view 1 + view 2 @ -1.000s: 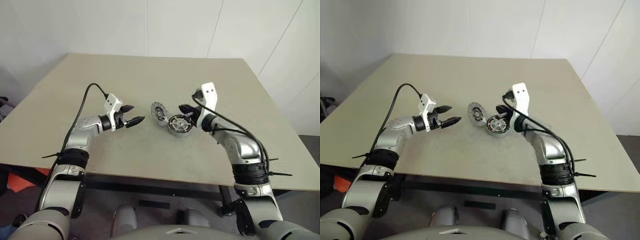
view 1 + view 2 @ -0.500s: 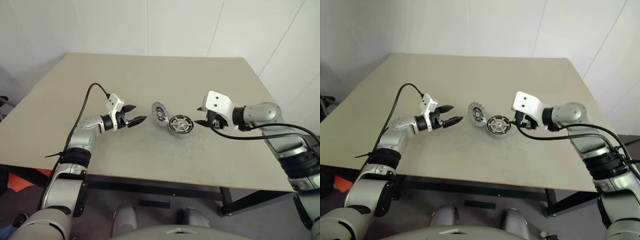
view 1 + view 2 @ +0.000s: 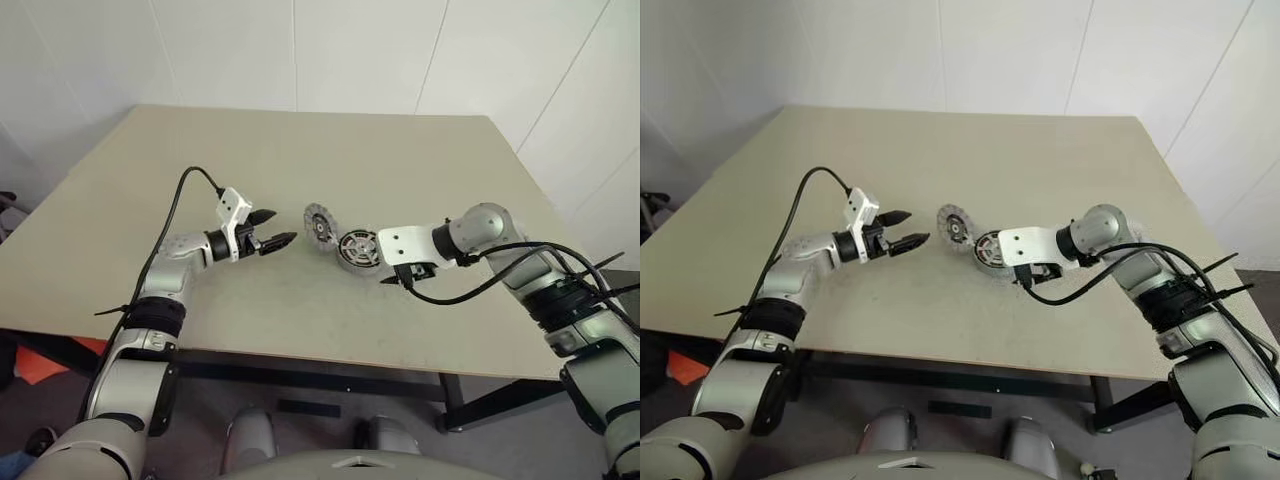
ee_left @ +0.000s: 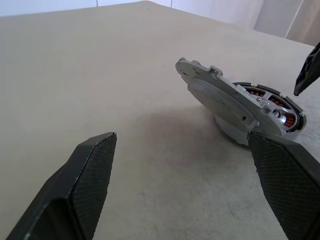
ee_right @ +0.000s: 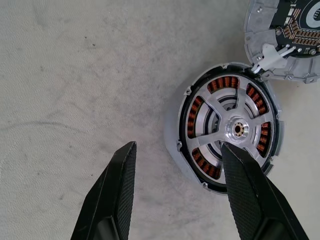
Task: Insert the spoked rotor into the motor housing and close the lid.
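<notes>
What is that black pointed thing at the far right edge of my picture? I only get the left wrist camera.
Observer: A fingertip of the right gripper, which hangs open just above the motor housing, holding nothing.
Operator: Is anything inside that cup? The tilted disc blocks my view.
Observer: Yes, the spoked rotor sits in it, its copper coils ringed by the silver rim.
Operator: What's on the disc's other side?
Observer: The lid carries a dark circuit board with copper-coloured strips on the face turned away from you.
</notes>
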You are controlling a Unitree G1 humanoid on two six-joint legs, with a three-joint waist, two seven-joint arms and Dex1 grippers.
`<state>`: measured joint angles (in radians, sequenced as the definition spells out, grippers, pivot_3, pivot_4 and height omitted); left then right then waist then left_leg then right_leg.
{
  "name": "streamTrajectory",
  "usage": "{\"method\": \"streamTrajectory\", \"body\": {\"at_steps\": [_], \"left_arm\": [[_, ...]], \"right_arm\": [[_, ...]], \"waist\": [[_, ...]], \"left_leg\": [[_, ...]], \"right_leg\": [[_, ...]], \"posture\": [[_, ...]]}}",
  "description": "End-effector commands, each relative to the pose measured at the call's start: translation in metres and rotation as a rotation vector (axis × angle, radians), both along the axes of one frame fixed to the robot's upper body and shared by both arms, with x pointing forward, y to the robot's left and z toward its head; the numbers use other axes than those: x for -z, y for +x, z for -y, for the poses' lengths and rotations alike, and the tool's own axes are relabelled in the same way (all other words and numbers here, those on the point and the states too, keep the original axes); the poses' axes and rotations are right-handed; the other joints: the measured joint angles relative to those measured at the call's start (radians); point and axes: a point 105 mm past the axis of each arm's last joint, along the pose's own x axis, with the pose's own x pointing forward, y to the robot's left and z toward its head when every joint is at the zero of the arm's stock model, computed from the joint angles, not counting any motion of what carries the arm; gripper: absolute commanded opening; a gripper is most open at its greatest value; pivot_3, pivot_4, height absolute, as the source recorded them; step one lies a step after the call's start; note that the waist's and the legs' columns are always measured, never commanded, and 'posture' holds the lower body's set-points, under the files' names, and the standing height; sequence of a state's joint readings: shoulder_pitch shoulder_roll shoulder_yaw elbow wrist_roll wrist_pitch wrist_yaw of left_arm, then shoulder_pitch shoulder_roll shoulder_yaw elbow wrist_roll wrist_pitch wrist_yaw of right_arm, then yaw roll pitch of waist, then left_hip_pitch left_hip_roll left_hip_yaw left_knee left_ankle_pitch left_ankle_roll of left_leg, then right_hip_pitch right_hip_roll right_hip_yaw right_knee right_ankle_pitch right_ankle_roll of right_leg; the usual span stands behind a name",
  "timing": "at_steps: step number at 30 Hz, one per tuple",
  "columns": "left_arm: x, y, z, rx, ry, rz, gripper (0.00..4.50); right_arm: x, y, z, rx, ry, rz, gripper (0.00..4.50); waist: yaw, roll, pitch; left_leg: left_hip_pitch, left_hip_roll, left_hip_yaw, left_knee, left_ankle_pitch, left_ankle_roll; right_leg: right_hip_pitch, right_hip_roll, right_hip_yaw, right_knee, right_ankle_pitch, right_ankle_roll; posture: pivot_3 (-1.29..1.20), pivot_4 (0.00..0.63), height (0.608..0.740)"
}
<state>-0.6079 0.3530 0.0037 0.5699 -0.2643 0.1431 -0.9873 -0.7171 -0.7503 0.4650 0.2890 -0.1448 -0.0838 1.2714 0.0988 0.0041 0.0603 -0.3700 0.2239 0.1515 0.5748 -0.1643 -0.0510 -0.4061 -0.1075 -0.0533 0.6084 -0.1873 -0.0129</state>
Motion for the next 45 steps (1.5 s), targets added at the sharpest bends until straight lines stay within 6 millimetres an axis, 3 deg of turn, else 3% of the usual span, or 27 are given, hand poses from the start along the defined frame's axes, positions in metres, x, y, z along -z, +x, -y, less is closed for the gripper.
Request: {"method": "streamTrajectory", "body": {"at_steps": [1, 12, 16, 20, 24, 30, 34, 42, 45], "left_arm": [[-0.015, 0.001, -0.002, -0.010, -0.014, 0.053, 4.43], [-0.014, -0.003, -0.003, -0.026, -0.021, 0.049, 4.43], [-0.014, -0.003, -0.003, -0.029, -0.021, 0.048, 4.43], [-0.013, -0.003, -0.004, -0.037, -0.023, 0.047, 4.43], [-0.013, -0.002, -0.004, -0.041, -0.025, 0.047, 4.43], [-0.013, -0.001, -0.005, -0.045, -0.024, 0.048, 4.43], [-0.013, -0.001, -0.005, -0.048, -0.024, 0.048, 4.43], [-0.009, -0.004, -0.005, -0.056, -0.031, 0.045, 4.43], [-0.007, -0.006, -0.005, -0.059, -0.036, 0.042, 4.43]], "right_arm": [[-0.009, 0.009, 0.000, -0.028, -0.019, 0.038, 3.00], [0.022, 0.013, 0.010, -0.030, -0.098, -0.041, 3.00], [0.025, 0.014, 0.011, -0.049, -0.125, -0.030, 3.00], [0.023, 0.011, 0.007, -0.109, -0.146, -0.022, 2.05], [0.022, 0.017, 0.001, -0.114, -0.140, 0.031, 0.72], [0.022, 0.022, -0.001, -0.103, -0.137, 0.067, 0.72], [0.023, 0.022, 0.001, -0.089, -0.130, 0.063, 0.02], [0.017, 0.018, 0.001, -0.009, -0.055, 0.018, 0.02], [0.006, 0.019, -0.005, 0.130, 0.056, -0.060, 0.02]], "waist": [[-0.001, 0.000, 0.000], [-0.003, 0.000, 0.000], [-0.005, 0.000, 0.000], [-0.004, 0.000, 0.000], [-0.004, 0.000, 0.000], [-0.013, -0.002, -0.001], [-0.021, -0.002, -0.001], [-0.024, -0.002, -0.001], [-0.022, -0.002, -0.001]], "left_leg": [[0.000, 0.000, 0.000, 0.000, 0.000, 0.000], [0.001, 0.000, 0.000, 0.001, 0.000, 0.000], [0.002, 0.000, 0.000, 0.002, 0.000, 0.000], [0.002, 0.000, 0.000, 0.003, 0.000, 0.000], [0.002, 0.001, 0.000, 0.002, -0.001, 0.001], [0.004, 0.001, 0.000, 0.002, -0.001, 0.001], [0.005, 0.001, 0.000, 0.003, -0.001, 0.001], [0.005, 0.001, 0.000, 0.003, -0.001, 0.001], [0.004, 0.001, 0.000, 0.003, -0.001, 0.001]], "right_leg": [[0.000, 0.000, 0.000, 0.000, 0.000, 0.000], [0.001, 0.000, 0.000, 0.001, 0.000, 0.000], [0.001, 0.000, 0.000, 0.002, 0.000, -0.001], [0.002, 0.000, 0.000, 0.002, 0.000, -0.001], [0.002, 0.000, 0.000, 0.002, 0.001, -0.001], [0.002, 0.001, 0.000, 0.002, 0.001, -0.001], [0.004, 0.001, 0.000, 0.001, 0.000, -0.001], [0.004, 0.001, 0.000, 0.000, 0.000, -0.001], [0.004, 0.001, 0.000, 0.000, 0.001, -0.002]], "posture": [[0.00, 0.000, 0.740], [0.00, 0.000, 0.740], [0.00, 0.000, 0.740], [0.00, 0.000, 0.740], [0.00, 0.000, 0.740], [0.00, 0.000, 0.740], [0.00, 0.000, 0.740], [0.00, 0.000, 0.740], [0.00, 0.000, 0.740]]}}
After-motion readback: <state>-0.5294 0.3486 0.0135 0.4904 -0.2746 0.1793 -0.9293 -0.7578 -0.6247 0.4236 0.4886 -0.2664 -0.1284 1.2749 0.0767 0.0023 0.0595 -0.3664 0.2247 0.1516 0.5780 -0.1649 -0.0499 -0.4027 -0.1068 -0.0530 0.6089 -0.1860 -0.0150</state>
